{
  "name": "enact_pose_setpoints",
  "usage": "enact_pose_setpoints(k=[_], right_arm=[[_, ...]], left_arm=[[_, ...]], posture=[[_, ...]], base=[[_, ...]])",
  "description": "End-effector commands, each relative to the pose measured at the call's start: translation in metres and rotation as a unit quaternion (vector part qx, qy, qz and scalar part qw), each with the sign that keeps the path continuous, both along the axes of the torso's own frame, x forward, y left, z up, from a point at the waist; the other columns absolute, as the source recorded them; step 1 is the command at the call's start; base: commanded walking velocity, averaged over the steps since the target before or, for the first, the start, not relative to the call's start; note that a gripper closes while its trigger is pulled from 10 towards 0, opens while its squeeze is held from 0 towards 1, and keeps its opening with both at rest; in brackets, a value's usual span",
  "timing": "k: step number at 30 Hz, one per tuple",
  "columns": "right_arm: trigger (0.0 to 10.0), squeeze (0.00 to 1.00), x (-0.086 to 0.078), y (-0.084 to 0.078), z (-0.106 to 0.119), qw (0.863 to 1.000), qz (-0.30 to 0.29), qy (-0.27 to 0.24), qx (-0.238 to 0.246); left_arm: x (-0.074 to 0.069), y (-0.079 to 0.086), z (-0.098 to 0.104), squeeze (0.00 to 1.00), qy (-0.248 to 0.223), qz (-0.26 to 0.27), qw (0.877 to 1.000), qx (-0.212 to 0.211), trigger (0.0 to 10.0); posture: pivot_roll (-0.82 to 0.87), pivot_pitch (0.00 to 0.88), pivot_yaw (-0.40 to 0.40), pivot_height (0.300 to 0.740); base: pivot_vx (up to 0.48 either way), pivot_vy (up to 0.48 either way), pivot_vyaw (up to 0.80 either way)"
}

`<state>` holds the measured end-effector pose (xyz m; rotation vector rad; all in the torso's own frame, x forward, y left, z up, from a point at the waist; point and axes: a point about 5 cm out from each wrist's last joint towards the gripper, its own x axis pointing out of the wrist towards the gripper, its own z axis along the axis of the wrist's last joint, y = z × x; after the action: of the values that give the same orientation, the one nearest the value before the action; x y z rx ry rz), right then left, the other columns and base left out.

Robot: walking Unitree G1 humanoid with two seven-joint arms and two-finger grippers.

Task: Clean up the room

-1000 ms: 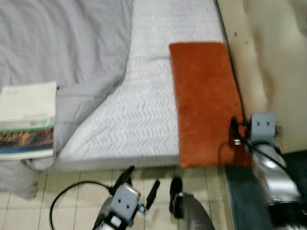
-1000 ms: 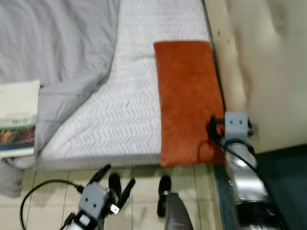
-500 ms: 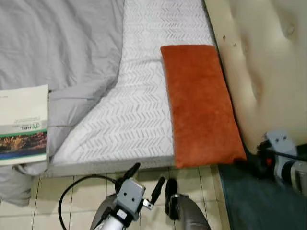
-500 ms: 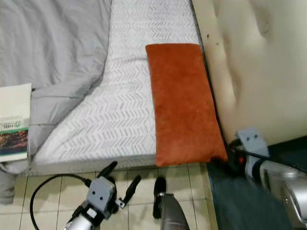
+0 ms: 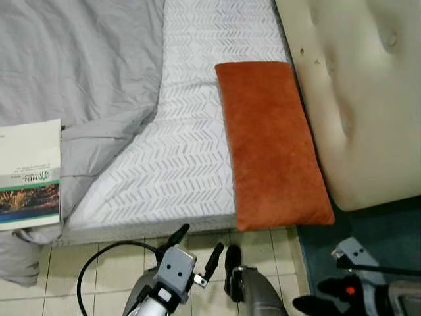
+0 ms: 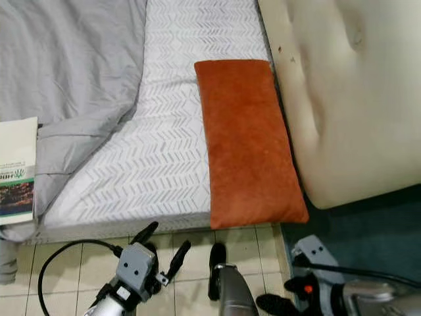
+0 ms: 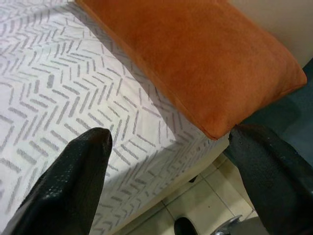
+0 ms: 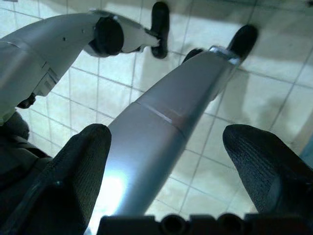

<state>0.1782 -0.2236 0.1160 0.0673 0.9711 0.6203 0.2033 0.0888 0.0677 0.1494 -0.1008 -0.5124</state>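
You are looking at an orange pillow [image 5: 275,141] lying lengthwise on the bed [image 5: 197,99], along the edge nearest the cream padded headboard [image 5: 355,92], its near end reaching the mattress corner above the tiled floor [image 5: 79,270]. It is looking soft and light, with a velvety cover that should be giving under the fingers rather than slipping, so you are best pinching a corner or the near short edge, where the fabric bunches. A book [image 5: 27,172] is resting on the grey duvet [image 5: 72,72] well apart from it; that one is stiff and flat, so you are better taking it by an overhanging edge. Your left end effector [image 5: 196,247] is hovering low before the mattress edge, fingers spread apart and holding nothing. Your right end effector [image 6: 279,304] is hanging high over the floor beside the teal rug [image 6: 355,224], fingers likewise apart and empty.
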Motion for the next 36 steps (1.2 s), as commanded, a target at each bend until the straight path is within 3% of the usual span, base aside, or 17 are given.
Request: enact_pose_setpoints(k=[1,6,11,16,20,21,25,27,34,36], right_arm=[[10.0,0.00,-0.009,0.000,-0.024,0.999,-0.012,0.048,-0.003],[10.0,0.00,-0.003,0.009,-0.059,0.996,-0.040,0.074,-0.001],[10.0,0.00,-0.008,0.008,-0.090,0.993,-0.049,0.109,-0.026],[10.0,0.00,0.004,0.013,-0.105,0.993,-0.062,0.095,-0.035],[10.0,0.00,0.037,0.024,-0.110,0.995,-0.088,0.033,-0.038],[10.0,0.00,0.037,0.024,-0.110,0.995,-0.088,0.033,-0.038],[10.0,0.00,0.079,0.040,-0.110,0.992,-0.118,-0.045,-0.027],[10.0,0.00,0.092,0.045,-0.112,0.988,-0.136,-0.065,-0.033],[10.0,0.00,0.105,0.054,-0.120,0.983,-0.124,-0.109,-0.082],[10.0,0.00,0.114,0.052,-0.116,0.974,-0.102,-0.150,-0.135]], left_arm=[[-0.008,-0.003,-0.010,0.00,0.027,-0.005,1.000,0.004,10.0],[-0.007,-0.005,-0.009,0.00,0.026,-0.007,1.000,0.003,10.0],[-0.008,-0.004,-0.008,0.00,0.026,-0.005,1.000,0.005,10.0],[-0.010,0.000,-0.009,0.00,0.027,-0.003,1.000,0.009,10.0],[-0.009,0.002,-0.008,0.00,0.026,-0.003,1.000,0.012,10.0],[-0.009,0.002,-0.008,0.00,0.026,-0.003,1.000,0.012,10.0],[-0.009,-0.002,-0.007,0.00,0.024,-0.008,1.000,0.008,10.0],[-0.010,-0.005,-0.006,0.00,0.023,-0.012,1.000,0.006,10.0],[-0.012,-0.007,-0.004,0.00,0.021,-0.014,1.000,0.005,10.0],[-0.015,-0.005,-0.004,0.00,0.022,-0.012,1.000,0.008,10.0]], posture=[[-0.05,0.550,-0.118,0.740],[-0.02,0.560,-0.099,0.740],[0.00,0.568,-0.093,0.740],[0.00,0.575,-0.082,0.740],[0.02,0.585,-0.064,0.740],[0.02,0.585,-0.064,0.740],[0.03,0.590,-0.056,0.740],[0.05,0.602,-0.044,0.740],[0.07,0.613,-0.037,0.740],[0.09,0.616,-0.037,0.740]], base=[[0.000,0.000,0.00],[0.000,0.000,0.00],[0.000,0.000,0.00],[0.000,0.000,0.00],[0.000,0.000,0.00],[0.000,0.000,0.00],[0.000,0.000,0.00],[0.000,0.000,0.00],[0.000,0.000,0.00],[0.000,0.000,0.00]])
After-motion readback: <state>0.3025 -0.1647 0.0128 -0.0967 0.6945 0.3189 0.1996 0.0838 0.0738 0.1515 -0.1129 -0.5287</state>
